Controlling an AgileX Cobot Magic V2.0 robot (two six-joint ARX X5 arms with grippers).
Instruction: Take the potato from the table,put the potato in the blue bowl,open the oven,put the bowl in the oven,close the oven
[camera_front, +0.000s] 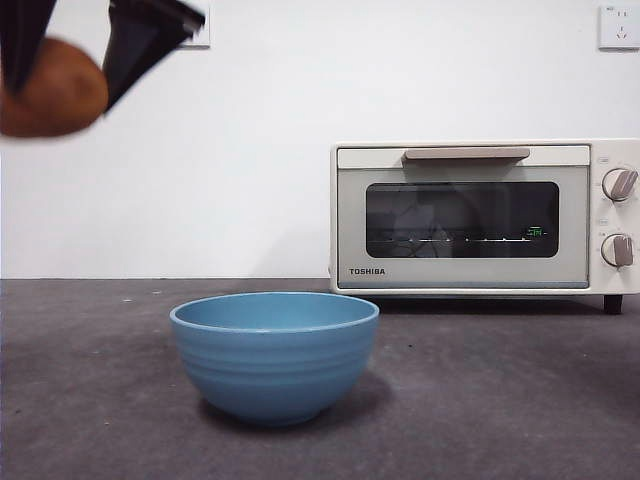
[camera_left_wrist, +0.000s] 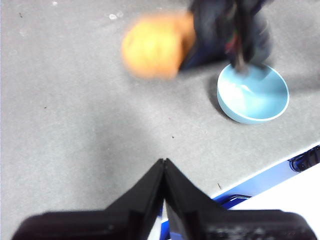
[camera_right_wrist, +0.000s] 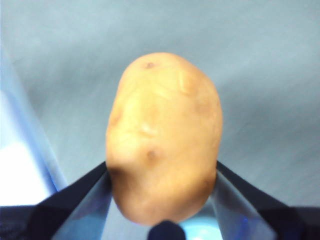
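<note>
Dark grey-brown and faintly speckled, the matte surface runs across the whole scene beneath a plain white wall.

Nearest the front camera stands the round, deep, matte medium-blue bowl, ridged faintly on its outside and resting upright on a narrow foot, with nothing in it. It sits well below the right gripper and off to one side of it; in the left wrist view that gripper's blurred dark body overlaps the bowl's rim, so it looks close to being above it.

The right gripper is clenched on the rounded orange-brown potato, one black jaw pressed to each flank, holding it high in the air, clear of the surface. The potato looks firm and solid, fairly heavy for its size, with a smooth skin and curved sides that could let it twist or slide between flat jaws. Holding across its widest middle, not near one end as the jaws do now, seems the safest place; it should bear a short drop into the bowl without harm.

The left gripper waits apart from both, its jaws pressed together on nothing.

Farthest back, against the wall and well beyond the bowl, sits the cream-white boxy toaster oven, its dark glass door shut under a tan bar handle.
</note>
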